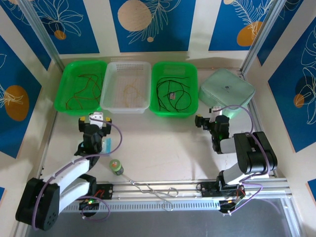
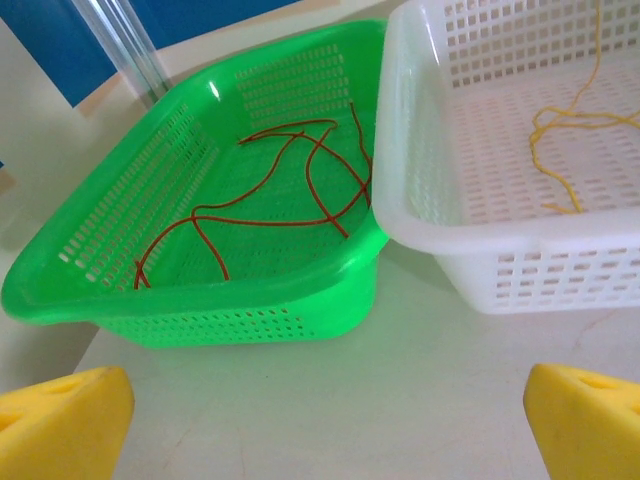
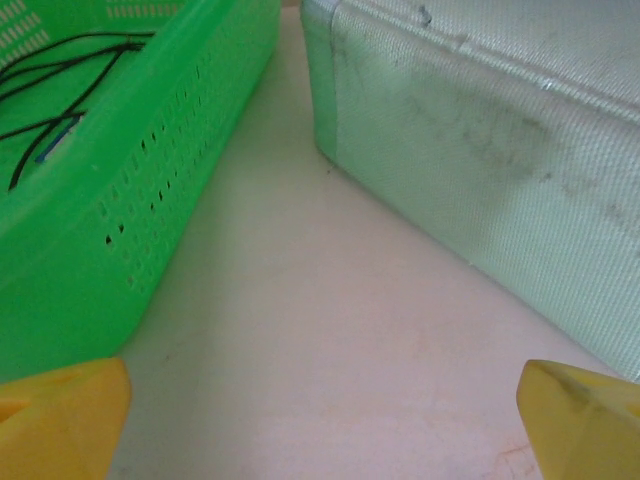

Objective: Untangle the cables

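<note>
Red cable (image 2: 280,223) lies in the left green basket (image 2: 250,320), yellow-tan cable (image 2: 570,118) in the white basket (image 2: 540,270) just beside it, and black cable (image 1: 170,91) in the right green basket (image 3: 150,200) (all pretty loopy). Left gripper (image 2: 325,420) and right gripper (image 3: 325,415) both sit over the table (image 3: 320,300), the right one low and the left one higher, fingers wide apart, gripping nothing.

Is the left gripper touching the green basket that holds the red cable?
Apart. The left wrist view shows bare table between the yellow fingertips of the open left gripper and the near wall of the green basket holding the red cable.
</note>
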### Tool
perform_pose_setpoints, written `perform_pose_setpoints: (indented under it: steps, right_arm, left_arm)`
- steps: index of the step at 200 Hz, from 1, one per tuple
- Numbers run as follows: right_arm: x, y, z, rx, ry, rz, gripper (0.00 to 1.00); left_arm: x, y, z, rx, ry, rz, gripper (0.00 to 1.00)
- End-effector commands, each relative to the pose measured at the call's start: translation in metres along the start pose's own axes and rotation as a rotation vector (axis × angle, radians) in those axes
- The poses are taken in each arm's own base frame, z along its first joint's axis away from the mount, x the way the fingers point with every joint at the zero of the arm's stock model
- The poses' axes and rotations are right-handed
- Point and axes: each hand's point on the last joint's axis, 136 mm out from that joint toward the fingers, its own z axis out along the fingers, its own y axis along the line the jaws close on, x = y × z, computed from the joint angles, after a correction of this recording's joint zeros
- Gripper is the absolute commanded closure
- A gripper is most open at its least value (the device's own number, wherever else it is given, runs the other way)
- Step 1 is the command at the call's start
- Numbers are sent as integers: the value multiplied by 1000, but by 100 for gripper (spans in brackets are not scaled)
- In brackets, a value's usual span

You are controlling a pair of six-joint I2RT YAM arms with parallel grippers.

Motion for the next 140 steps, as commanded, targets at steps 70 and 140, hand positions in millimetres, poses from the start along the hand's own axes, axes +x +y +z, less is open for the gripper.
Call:
perform_pose_setpoints:
  steps: [70, 140]
  right_arm:
    - [-35, -6, 14, -25, -39, 28, 1]
    - [-35, -5, 15, -37, -32, 34, 1]
  left_arm:
    - [3, -12, 57, -21, -12, -76, 1]
    - [19, -24, 86, 93, 98, -103, 1]
